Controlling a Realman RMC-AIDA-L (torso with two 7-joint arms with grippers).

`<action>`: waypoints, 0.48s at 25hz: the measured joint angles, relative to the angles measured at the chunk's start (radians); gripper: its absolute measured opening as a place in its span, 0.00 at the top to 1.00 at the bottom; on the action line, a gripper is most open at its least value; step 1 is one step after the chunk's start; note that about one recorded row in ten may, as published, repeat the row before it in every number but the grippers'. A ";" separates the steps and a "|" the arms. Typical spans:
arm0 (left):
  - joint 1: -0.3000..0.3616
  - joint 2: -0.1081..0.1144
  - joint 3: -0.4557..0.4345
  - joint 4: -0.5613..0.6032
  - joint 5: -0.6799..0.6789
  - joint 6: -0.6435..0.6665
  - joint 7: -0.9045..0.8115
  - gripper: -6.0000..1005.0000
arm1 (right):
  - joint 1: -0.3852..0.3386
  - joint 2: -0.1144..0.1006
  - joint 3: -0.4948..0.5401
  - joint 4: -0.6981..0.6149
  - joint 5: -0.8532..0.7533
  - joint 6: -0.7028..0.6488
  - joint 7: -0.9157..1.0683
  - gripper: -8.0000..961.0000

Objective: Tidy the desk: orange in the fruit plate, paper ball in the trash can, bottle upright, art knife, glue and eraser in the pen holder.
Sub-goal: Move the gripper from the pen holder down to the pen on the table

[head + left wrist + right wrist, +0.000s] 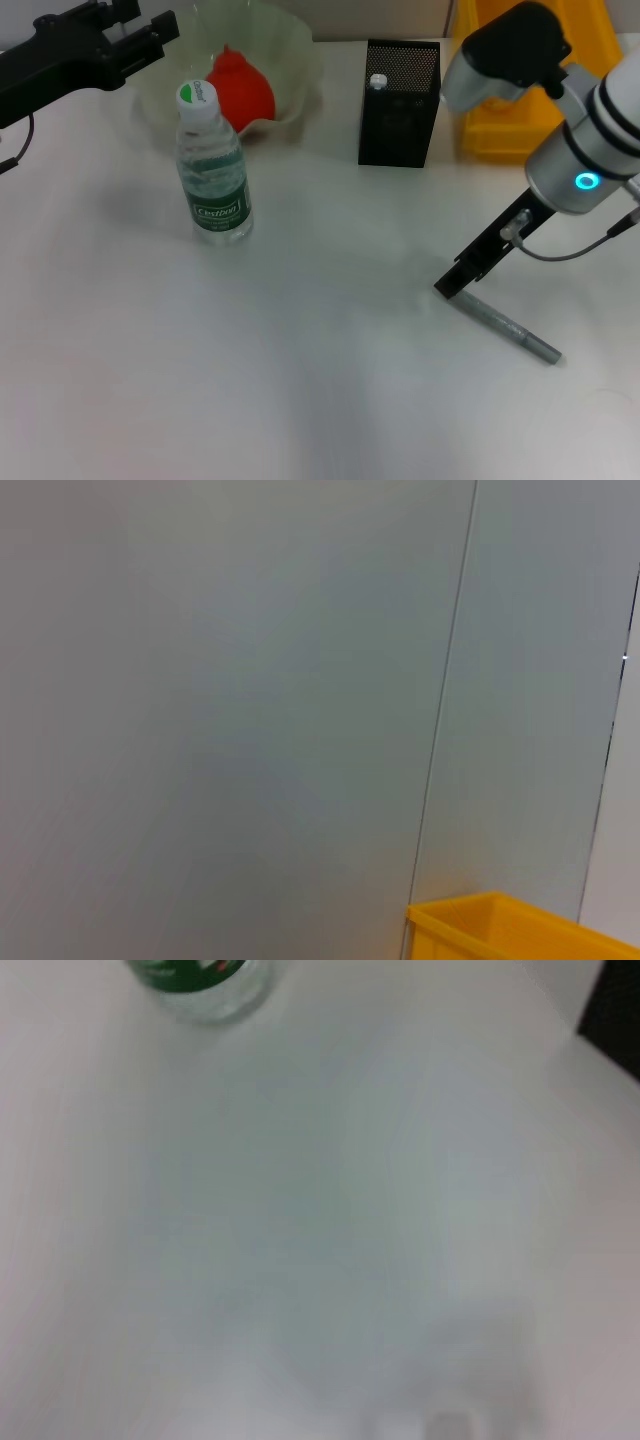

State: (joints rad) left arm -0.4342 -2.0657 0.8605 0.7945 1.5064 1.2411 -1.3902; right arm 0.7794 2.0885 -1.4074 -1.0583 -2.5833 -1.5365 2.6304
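Knife (505, 327) flat on table (300, 380) at 4 o'clock; right claw (452, 284) at its far end, can't tell if gripping it. Left claw (150, 35) at 11 o'clock, parted, empty. Bottle (211, 165) upright.

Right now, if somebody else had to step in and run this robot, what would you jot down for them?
Left gripper: raised at the far left, beside the fruit plate, holding nothing visible.
Right gripper: low over the desk, its tip at one end of the grey art knife; I cannot tell whether it grips it.
Done: orange in the fruit plate; bottle upright; something white-capped already stands in the pen holder.
Left: art knife into the pen holder. Paper ball and eraser are not visible; check the yellow trash can and the holder.
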 joint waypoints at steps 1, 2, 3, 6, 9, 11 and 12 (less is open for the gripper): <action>0.000 0.000 0.000 0.000 0.000 0.001 0.000 0.41 | 0.005 0.000 -0.004 0.012 0.004 0.002 0.002 0.46; 0.000 0.001 0.000 0.000 0.000 0.002 -0.001 0.41 | 0.009 0.000 -0.006 0.024 0.006 0.004 0.003 0.47; 0.000 0.001 0.000 0.000 0.000 0.003 -0.001 0.41 | 0.012 0.000 -0.007 0.034 0.007 0.005 0.004 0.47; 0.003 0.001 0.000 0.000 0.000 0.004 -0.003 0.40 | 0.019 0.001 -0.028 0.053 0.007 0.014 0.007 0.48; 0.009 0.001 0.000 0.004 0.000 0.005 -0.006 0.40 | 0.023 0.001 -0.051 0.067 0.006 0.027 0.010 0.49; 0.009 0.001 0.000 0.004 0.000 0.006 -0.007 0.40 | 0.023 0.001 -0.053 0.071 0.006 0.031 0.010 0.50; 0.012 0.001 0.000 0.005 0.000 0.007 -0.008 0.40 | 0.024 0.001 -0.054 0.075 0.006 0.034 0.010 0.50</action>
State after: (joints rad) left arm -0.4224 -2.0646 0.8605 0.7991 1.5064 1.2480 -1.3978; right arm 0.8033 2.0893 -1.4609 -0.9835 -2.5777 -1.5022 2.6407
